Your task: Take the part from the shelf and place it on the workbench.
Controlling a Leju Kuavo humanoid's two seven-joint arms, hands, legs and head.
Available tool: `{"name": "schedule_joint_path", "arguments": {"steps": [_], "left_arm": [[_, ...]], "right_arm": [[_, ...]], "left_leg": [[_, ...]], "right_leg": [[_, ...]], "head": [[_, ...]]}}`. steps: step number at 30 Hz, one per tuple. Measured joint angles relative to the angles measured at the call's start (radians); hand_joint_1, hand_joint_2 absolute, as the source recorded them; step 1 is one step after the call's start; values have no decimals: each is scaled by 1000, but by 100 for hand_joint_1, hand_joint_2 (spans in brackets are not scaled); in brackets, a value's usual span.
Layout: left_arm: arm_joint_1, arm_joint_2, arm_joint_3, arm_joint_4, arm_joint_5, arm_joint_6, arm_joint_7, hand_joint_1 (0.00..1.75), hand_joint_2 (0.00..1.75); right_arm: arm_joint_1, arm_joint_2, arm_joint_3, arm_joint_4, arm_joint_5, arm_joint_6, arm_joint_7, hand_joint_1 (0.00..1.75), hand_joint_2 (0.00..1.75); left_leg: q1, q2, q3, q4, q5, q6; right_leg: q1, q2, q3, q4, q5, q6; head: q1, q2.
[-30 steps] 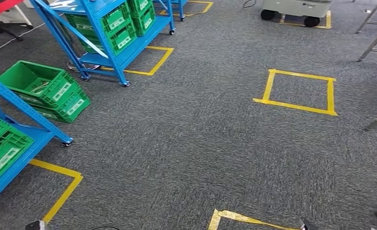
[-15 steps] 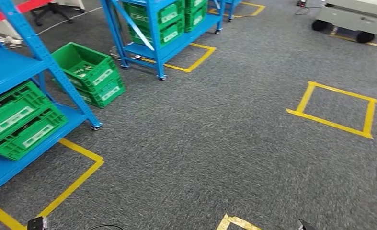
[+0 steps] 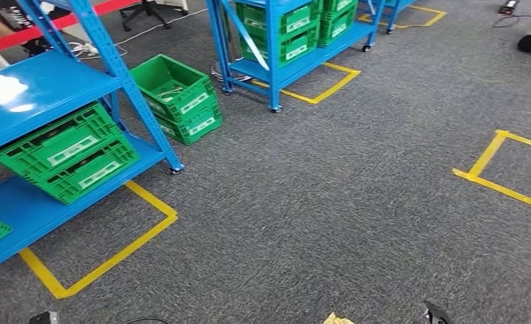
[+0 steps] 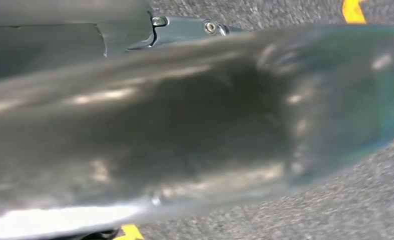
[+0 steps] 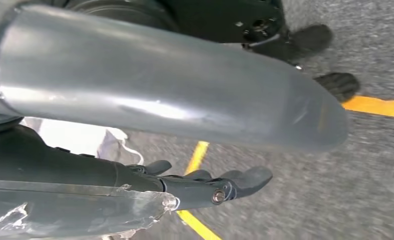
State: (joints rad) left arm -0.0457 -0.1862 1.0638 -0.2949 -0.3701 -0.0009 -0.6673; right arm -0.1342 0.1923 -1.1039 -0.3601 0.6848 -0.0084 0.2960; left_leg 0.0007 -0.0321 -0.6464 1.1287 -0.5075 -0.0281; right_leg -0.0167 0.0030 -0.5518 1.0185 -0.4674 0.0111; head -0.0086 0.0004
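Grey carpet (image 3: pixel 330 202), yellow tape — blue shelf (image 3: pixel 40 94) with green crates (image 3: pixel 63 158) at left; right hand (image 5: pixel 225 182) fingers loosely extended, empty; left hand's state unreadable.

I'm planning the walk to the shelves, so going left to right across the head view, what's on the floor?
Near blue shelf rack holding green crates → two stacked green crates on the carpet → second blue rack of green crates → yellow tape square at the right edge.

Pretty bright, even overhead light here, with a white glare patch on the blue shelf (image 3: pixel 19 91). The left wrist view is smeared and blurry up close.
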Motion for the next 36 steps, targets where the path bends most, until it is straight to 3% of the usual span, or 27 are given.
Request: {"name": "schedule_joint_path", "arguments": {"steps": [2, 3, 4, 5, 7, 9, 11, 12, 14, 16, 17, 18, 19, 20, 22, 24, 26, 27, 29, 31, 33, 34, 36], "left_arm": [[-2, 2, 2, 0, 0, -1, 0, 0, 0], [-1, 4, 3, 0, 0, -2, 0, 0, 0], [1, 5, 5, 0, 0, -2, 0, 0, 0], [2, 7, 6, 0, 0, -3, 0, 0, 0], [0, 10, 8, 0, -4, -6, 0, 0, 0], [-4, 12, 11, 0, -9, -9, -1, 0, 0], [-3, 13, 14, 0, -13, -10, -3, 0, 0], [-1, 13, 16, 0, -15, -10, -4, 0, 0], [-2, 13, 19, 0, -19, -10, -5, 0, 0], [-6, 14, 21, 0, -21, -10, -6, 0, 0], [-7, 14, 22, 0, -21, -10, -6, 0, 0], [-5, 15, 23, 0, -21, -10, -6, 0, 0], [-4, 15, 24, 0, -21, -10, -6, 0, 0], [-3, 15, 24, 0, -21, -10, -6, 0, 0], [-3, 15, 25, 0, -22, -10, -6, 0, 0], [-3, 16, 25, 0, -22, -10, -6, 0, 0], [0, 17, 25, 0, -22, -10, -6, 0, 0], [3, 17, 26, 0, -22, -10, -6, 0, 0], [3, 16, 26, 0, -22, -10, -6, 0, 0], [-3, 15, 26, 0, -22, -10, -6, 0, 0], [-5, 15, 26, 0, -22, -10, -6, 0, 0], [-3, 15, 26, 0, -22, -10, -6, 0, 0], [-1, 16, 26, 0, -22, -10, -6, 0, 0]], "right_arm": [[0, 0, 1, 0, 0, 0, 0, 0, 0], [0, 0, 2, 1, 0, 0, 0, 0, 0], [-1, 0, 2, 2, 0, 0, 0, 0, 0], [-2, 1, 3, 3, -1, 1, 0, 0, 0], [-4, 2, 6, 6, -2, 1, 0, 0, 0], [-6, 2, 11, 7, -5, 0, 0, 0, 0], [-9, 2, 15, 8, -8, -1, 0, 0, 0], [-11, 2, 17, 8, -10, 0, 0, 0, 0], [-12, 3, 20, 9, -13, 0, 1, 0, 0], [-8, 4, 20, 9, -14, 0, 1, 0, 0], [-7, 3, 20, 10, -14, -1, 1, 0, 0], [-5, 3, 20, 10, -14, -1, 3, 0, 0], [-4, 3, 20, 10, -14, -1, 4, 0, 0], [-4, 3, 20, 10, -14, -1, 5, 0, 0], [-5, 4, 21, 10, -14, -1, 6, 0, 0], [-5, 4, 21, 12, -15, -1, 0, 0, 0], [-6, 4, 21, 13, -15, -1, -1, 0, 0], [-6, 5, 22, 13, -15, -1, 2, 0, 0], [-6, 6, 25, 13, -15, -1, 6, 0, 0], [-4, 7, 26, 13, -15, -1, 6, 0, 0], [-2, 6, 26, 13, -15, -2, 6, 0, 0], [-3, 6, 26, 14, -15, -1, 6, 0, 0], [-5, 7, 27, 14, -15, -1, 6, 0, 0]], "left_leg": [[2, 19, -61, 125, -48, -5], [2, 22, -73, 149, -47, -7], [3, 25, -64, 132, -27, -7], [3, 33, -37, 81, 6, -7], [-1, 80, 36, -57, 63, -3], [-6, 111, 71, -129, 77, 7], [-8, 92, 72, -136, 74, 20], [-6, 79, 74, -138, 75, 26], [0, 53, 78, -142, 78, 40], [3, 25, 78, -142, 79, 48], [2, 9, 77, -141, 79, 49], [2, -7, 77, -141, 79, 49], [1, -22, 78, -140, 79, 49], [2, -38, 80, -140, 78, 48], [2, -66, 80, -137, 77, 41], [3, -90, 73, -136, 80, 28], [7, -112, 65, -140, 88, 13], [7, -106, 63, -140, 88, 7], [4, -51, 39, -96, 59, -3], [2, 10, -22, 29, -5, -10], [3, 23, -77, 142, -41, -12], [3, 25, -80, 150, -32, -12], [0, 38, -26, 50, 32, -5]], "right_leg": [[2, -32, 0, 0, -2, -3], [2, -47, 1, 0, -4, -4], [2, -60, 2, 0, -5, -3], [2, -73, 5, 0, -7, -2], [6, -95, 11, 2, -13, 6], [14, -116, 17, 2, -21, 16], [17, -140, 28, -2, -26, 24], [16, -138, 31, 5, -33, 29], [13, -85, 10, 75, -74, 37], [10, -20, -51, 208, -140, 41], [10, -9, -81, 265, -162, 42], [11, -5, -100, 291, -163, 41], [11, -2, -102, 280, -145, 39], [10, 3, -85, 230, -107, 37], [3, 46, -29, 89, -37, 36], [-2, 85, 4, 14, -15, 34], [0, 75, 8, 10, -15, 24], [0, 64, 9, 7, -12, 18], [0, 37, 12, 1, -9, 4], [4, 5, 13, -1, -10, -6], [7, -26, 14, -1, -12, -9], [8, -41, 15, 0, -14, -10], [9, -66, 20, 0, -17, -9]], "head": [[0, 0], [-1, 0], [-1, 0], [-1, 0], [-2, 0], [-1, 0], [3, 0], [4, 0], [9, 0], [14, 0], [16, 0], [16, 0], [17, 0], [17, 0], [17, 0], [16, 0], [15, 0], [15, 0], [9, 0], [2, 0], [2, 0], [2, 0], [2, 0]]}}
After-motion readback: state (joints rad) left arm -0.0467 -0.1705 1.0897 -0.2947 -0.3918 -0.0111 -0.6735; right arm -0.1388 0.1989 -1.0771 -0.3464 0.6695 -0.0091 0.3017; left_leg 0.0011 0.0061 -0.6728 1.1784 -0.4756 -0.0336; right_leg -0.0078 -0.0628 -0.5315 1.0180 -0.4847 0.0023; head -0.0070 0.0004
